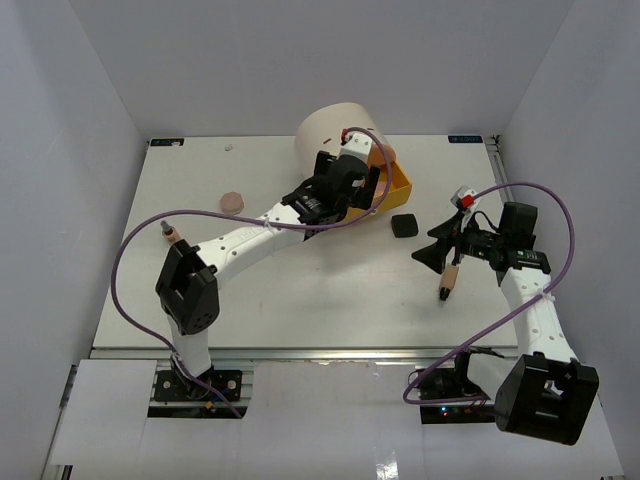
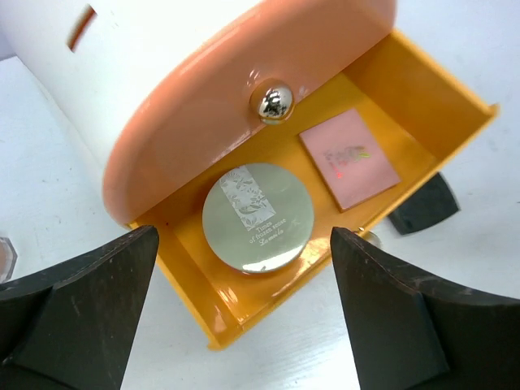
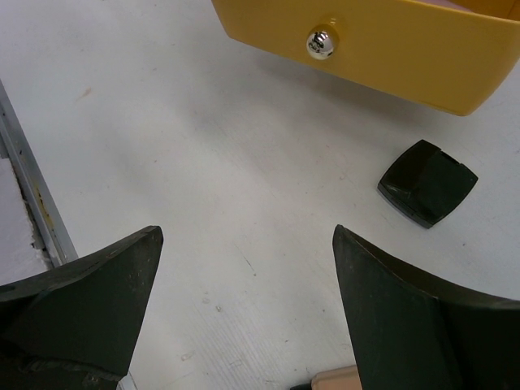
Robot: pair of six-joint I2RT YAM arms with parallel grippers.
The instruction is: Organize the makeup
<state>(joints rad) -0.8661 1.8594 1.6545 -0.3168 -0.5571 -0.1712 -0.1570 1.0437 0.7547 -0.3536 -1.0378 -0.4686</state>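
The silver-white round compact (image 2: 257,216) and the pink flat palette (image 2: 349,158) lie in the open yellow drawer (image 2: 191,284) of the cream drum (image 1: 325,130). My left gripper (image 2: 244,317) is open and empty above that drawer's near edge; it also shows in the top view (image 1: 372,186). The black square case (image 1: 404,226) lies on the table just right of the drawer and shows in the right wrist view (image 3: 427,182). My right gripper (image 1: 432,248) is open and empty (image 3: 244,317), close to a tan tube (image 1: 449,280). A pink disc (image 1: 232,201) lies at the left.
An orange drawer front (image 2: 244,106) with a silver knob (image 2: 274,102) sits above the yellow drawer. The yellow drawer's front and knob (image 3: 320,42) face the right gripper. Another tan tube (image 1: 170,235) lies by the left arm. The table's metal edge (image 3: 32,203) is near.
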